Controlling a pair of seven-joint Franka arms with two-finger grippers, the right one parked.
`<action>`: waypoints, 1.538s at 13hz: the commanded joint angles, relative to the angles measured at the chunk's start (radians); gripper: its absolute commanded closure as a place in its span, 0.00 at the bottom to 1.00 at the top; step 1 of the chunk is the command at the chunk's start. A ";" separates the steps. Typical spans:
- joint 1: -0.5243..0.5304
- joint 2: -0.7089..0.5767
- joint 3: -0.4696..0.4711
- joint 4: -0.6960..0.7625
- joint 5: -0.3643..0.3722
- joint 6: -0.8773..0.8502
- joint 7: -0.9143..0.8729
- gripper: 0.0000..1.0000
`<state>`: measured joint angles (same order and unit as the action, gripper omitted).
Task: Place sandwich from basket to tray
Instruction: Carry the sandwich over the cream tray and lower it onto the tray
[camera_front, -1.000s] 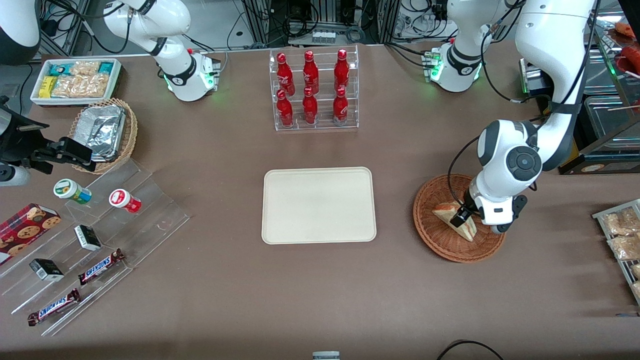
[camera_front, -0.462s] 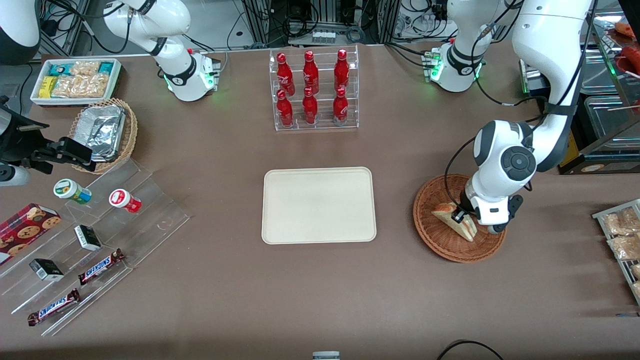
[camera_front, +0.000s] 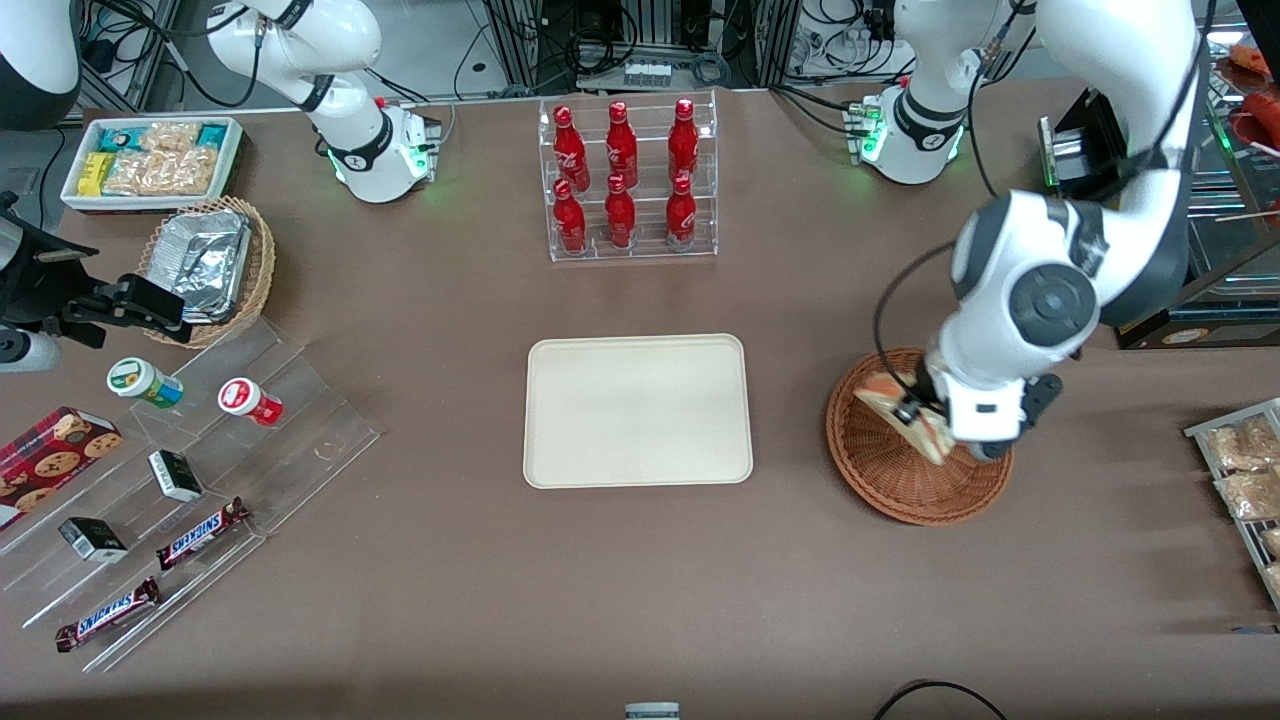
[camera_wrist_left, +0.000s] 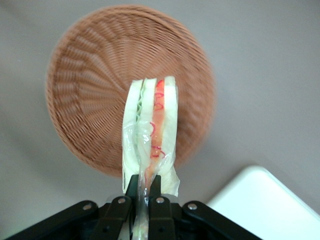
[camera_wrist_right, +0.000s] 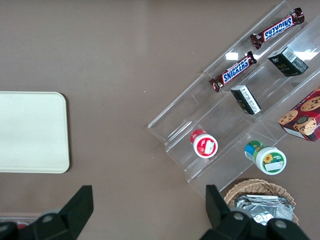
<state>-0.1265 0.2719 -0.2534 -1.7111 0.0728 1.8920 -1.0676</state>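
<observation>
The sandwich (camera_front: 905, 415) is a clear-wrapped white wedge with red and green filling. It hangs above the reddish-brown wicker basket (camera_front: 880, 475), clear of its floor. My left gripper (camera_front: 918, 418) is shut on the sandwich. In the left wrist view the fingers (camera_wrist_left: 156, 186) pinch the edge of the sandwich (camera_wrist_left: 152, 135), with the basket (camera_wrist_left: 85, 85) below it. The cream tray (camera_front: 637, 410) lies empty at the table's middle, beside the basket toward the parked arm's end. A corner of the tray (camera_wrist_left: 270, 205) shows in the left wrist view, and it also shows in the right wrist view (camera_wrist_right: 30, 132).
A clear rack of red bottles (camera_front: 627, 180) stands farther from the front camera than the tray. A tan basket of foil packs (camera_front: 205, 265), a white snack bin (camera_front: 150, 160) and a clear stepped shelf with snacks (camera_front: 180, 480) lie toward the parked arm's end. A rack of packets (camera_front: 1240, 470) is at the working arm's end.
The left gripper has risen with the sandwich in it, lifting it off the basket floor. The arm's wrist has moved up and slightly away from the front camera.
</observation>
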 joint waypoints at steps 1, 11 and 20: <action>-0.007 0.064 -0.148 0.045 0.088 -0.004 0.047 1.00; -0.264 0.486 -0.340 0.304 0.407 0.088 -0.098 1.00; -0.328 0.573 -0.293 0.334 0.452 0.194 -0.115 1.00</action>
<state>-0.4297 0.8300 -0.5668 -1.4143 0.5077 2.0853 -1.1664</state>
